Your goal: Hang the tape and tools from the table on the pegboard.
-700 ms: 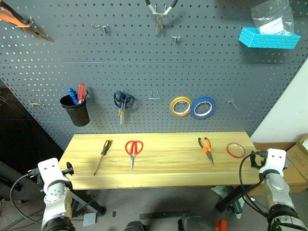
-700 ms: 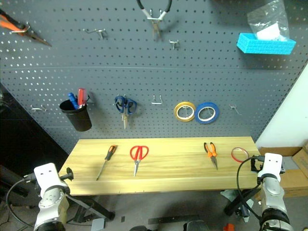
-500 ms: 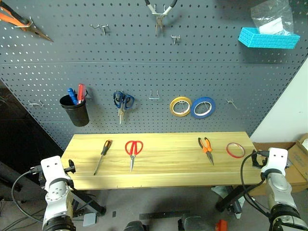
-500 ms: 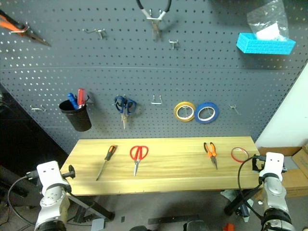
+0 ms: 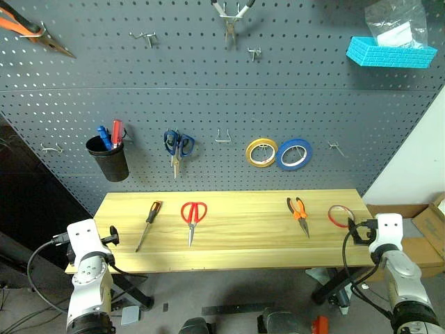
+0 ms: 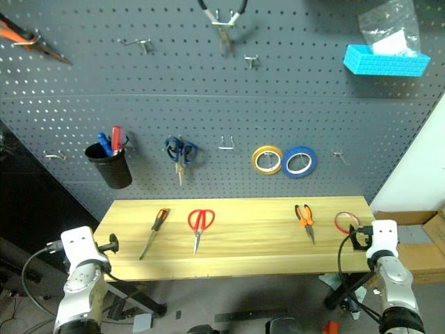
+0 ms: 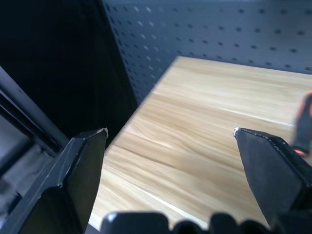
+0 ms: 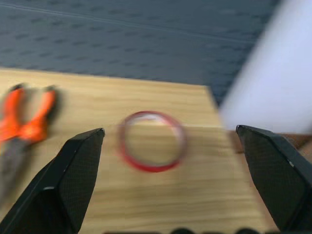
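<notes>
Screwdriver [image 5: 148, 225] lying near bench [image 5: 236, 250] left end, handle toward pegboard [image 5: 208, 97], tip toward front edge. Both grippers [image 7: 170, 141] [image 8: 170, 141] released, empty.

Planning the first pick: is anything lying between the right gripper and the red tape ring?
Nothing visible. The right gripper is open and faces the red tape ring across bare table; the orange pliers lie off to one side.
</notes>
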Available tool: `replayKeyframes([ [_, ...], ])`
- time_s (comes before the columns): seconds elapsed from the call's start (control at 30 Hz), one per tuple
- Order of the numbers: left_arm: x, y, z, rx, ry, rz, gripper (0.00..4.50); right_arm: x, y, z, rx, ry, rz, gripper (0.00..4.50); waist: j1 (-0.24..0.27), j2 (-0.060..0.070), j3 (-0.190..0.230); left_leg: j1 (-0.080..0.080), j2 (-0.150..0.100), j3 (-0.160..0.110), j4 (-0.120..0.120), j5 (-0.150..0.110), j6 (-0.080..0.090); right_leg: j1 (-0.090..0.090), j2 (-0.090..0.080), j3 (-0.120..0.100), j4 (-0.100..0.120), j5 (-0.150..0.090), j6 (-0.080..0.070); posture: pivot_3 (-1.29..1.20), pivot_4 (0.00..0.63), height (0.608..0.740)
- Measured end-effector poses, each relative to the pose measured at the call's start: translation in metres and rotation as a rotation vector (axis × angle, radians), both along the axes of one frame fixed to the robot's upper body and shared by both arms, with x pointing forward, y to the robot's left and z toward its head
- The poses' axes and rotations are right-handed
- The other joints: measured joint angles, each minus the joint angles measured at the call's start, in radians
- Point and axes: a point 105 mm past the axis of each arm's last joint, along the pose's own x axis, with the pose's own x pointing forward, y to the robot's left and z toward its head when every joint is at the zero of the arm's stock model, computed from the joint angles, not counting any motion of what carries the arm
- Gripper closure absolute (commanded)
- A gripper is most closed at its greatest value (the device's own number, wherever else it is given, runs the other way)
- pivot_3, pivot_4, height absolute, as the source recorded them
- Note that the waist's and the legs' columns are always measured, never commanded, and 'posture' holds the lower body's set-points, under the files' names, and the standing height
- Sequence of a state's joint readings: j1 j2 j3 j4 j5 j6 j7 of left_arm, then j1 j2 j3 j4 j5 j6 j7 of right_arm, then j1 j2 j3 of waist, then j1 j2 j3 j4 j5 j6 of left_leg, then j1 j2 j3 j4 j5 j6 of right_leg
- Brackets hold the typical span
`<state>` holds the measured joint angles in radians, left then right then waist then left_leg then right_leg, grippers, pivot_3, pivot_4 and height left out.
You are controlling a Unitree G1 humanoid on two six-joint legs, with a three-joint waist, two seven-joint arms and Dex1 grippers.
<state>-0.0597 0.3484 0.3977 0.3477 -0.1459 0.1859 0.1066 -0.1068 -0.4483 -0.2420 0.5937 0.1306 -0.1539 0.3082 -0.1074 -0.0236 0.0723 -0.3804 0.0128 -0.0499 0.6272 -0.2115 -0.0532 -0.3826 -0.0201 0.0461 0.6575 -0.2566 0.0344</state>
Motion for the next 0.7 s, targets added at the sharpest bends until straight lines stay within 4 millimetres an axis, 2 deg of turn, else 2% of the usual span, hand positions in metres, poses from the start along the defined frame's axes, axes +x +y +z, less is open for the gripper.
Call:
replayKeyframes([
  [0.07, 0.007, -0.007, 0.007, -0.002, -0.022, -0.032, 0.02, 0.0, 0.005, -0.001, 0.011, 0.026, 0.024, 0.0, 0.001, 0.0, 0.011, 0.0, 0.0, 0.0, 0.0, 0.0, 0.0, 0.0, 0.0, 0.0, 0.0, 0.0, 0.0, -0.11, 0.12, 0.74],
  [0.17, 0.037, -0.04, 0.029, 0.012, -0.068, -0.179, 0.02, 0.007, 0.01, 0.002, 0.026, 0.07, 0.055, 0.0, 0.01, -0.001, 0.04, -0.001, -0.001, 0.0, 0.002, 0.0, 0.0, 0.0, 0.0, 0.002, 0.0, 0.0, 0.0, -0.13, 0.158, 0.74],
  [0.23, 0.055, -0.069, 0.043, 0.024, -0.088, -0.319, 0.02, 0.018, 0.018, 0.013, 0.03, 0.063, 0.088, 0.0, 0.011, 0.0, 0.059, -0.001, -0.001, 0.001, 0.002, 0.0, 0.0, 0.0, 0.0, 0.002, 0.0, 0.0, 0.0, -0.14, 0.187, 0.74],
  [0.33, 0.072, -0.129, 0.066, 0.047, -0.103, -0.655, 0.02, 0.037, 0.018, 0.033, 0.001, 0.081, 0.123, 0.0, 0.011, 0.001, 0.092, -0.004, -0.001, 0.002, 0.001, 0.0, 0.0, -0.003, 0.0, 0.004, 0.0, 0.0, 0.0, -0.15, 0.219, 0.74],
  [0.4, 0.076, -0.175, 0.079, 0.018, -0.115, -0.892, 0.02, 0.052, 0.017, 0.048, -0.019, 0.079, 0.141, 0.0, 0.01, 0.001, 0.107, -0.008, -0.001, 0.003, 0.0, -0.001, 0.001, -0.007, 0.001, 0.004, 0.0, 0.003, 0.007, -0.15, 0.242, 0.74],
  [0.47, 0.072, -0.206, 0.088, -0.009, -0.128, -1.063, 0.02, 0.062, 0.015, 0.057, -0.041, 0.093, 0.152, 0.0, 0.008, 0.001, 0.125, -0.011, 0.0, 0.003, 0.0, -0.001, 0.002, -0.009, 0.001, 0.004, 0.0, 0.001, 0.008, -0.15, 0.263, 0.74],
  [0.53, 0.068, -0.224, 0.093, -0.017, -0.117, -1.182, 0.02, 0.069, 0.012, 0.058, -0.037, 0.126, 0.154, 0.0, 0.007, 0.0, 0.141, -0.013, 0.0, 0.003, 0.0, -0.003, 0.005, -0.01, 0.001, 0.004, 0.0, 0.001, 0.009, -0.14, 0.278, 0.74],
  [0.7, 0.064, -0.255, 0.108, 0.003, -0.111, -1.38, 0.02, 0.085, 0.007, 0.06, 0.008, 0.205, 0.142, 0.0, 0.007, -0.002, 0.181, -0.022, -0.002, 0.004, 0.002, -0.003, 0.005, -0.02, -0.001, 0.006, 0.001, 0.004, 0.005, -0.13, 0.304, 0.74],
])
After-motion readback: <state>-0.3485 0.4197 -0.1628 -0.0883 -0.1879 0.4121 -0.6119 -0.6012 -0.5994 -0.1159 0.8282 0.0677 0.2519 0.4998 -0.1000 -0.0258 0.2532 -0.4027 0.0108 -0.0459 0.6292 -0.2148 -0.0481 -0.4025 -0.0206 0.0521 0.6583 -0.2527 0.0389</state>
